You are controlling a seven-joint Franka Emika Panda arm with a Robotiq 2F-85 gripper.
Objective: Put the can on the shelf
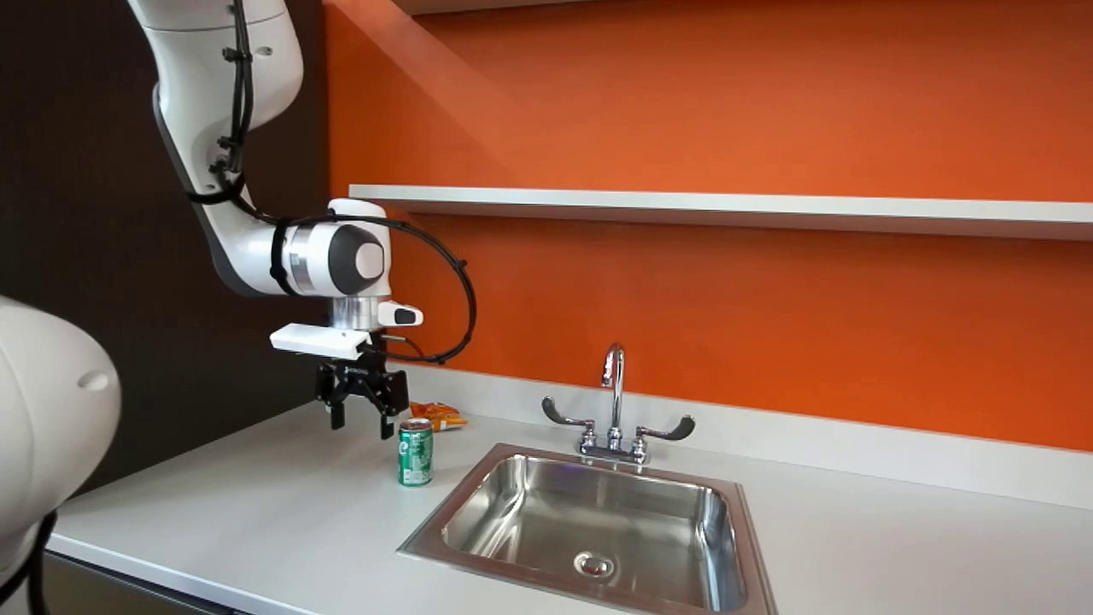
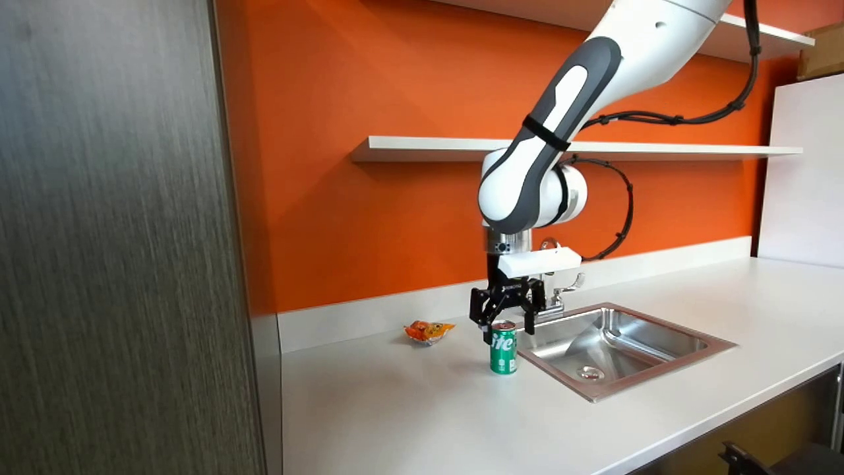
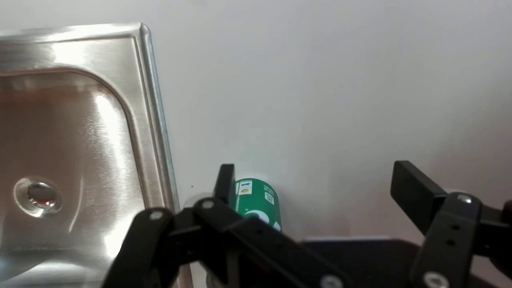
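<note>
Gripper [image 1: 362,424]: jaws wide, empty; pointing down, likely for gripping from above.
Can [image 1: 416,457]: upright left of sink [image 1: 459,504], sides exposed to grasp.
Shelf [image 1: 726,205]: can's goal, higher up.

The white arm [image 2: 630,76] is trimmed in dark grey, black cables [image 1: 244,94] are strapped along it, and the black gripper [image 1: 362,421] is studded with silvery screws [image 3: 436,279].

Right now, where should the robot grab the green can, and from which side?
Probably around the upper sides of the can, coming down from above: it stands upright on the counter, and its round body lets the open hand close from two sides. The hand points down, but may need shifting: the wrist view shows the can off-centre.
</note>
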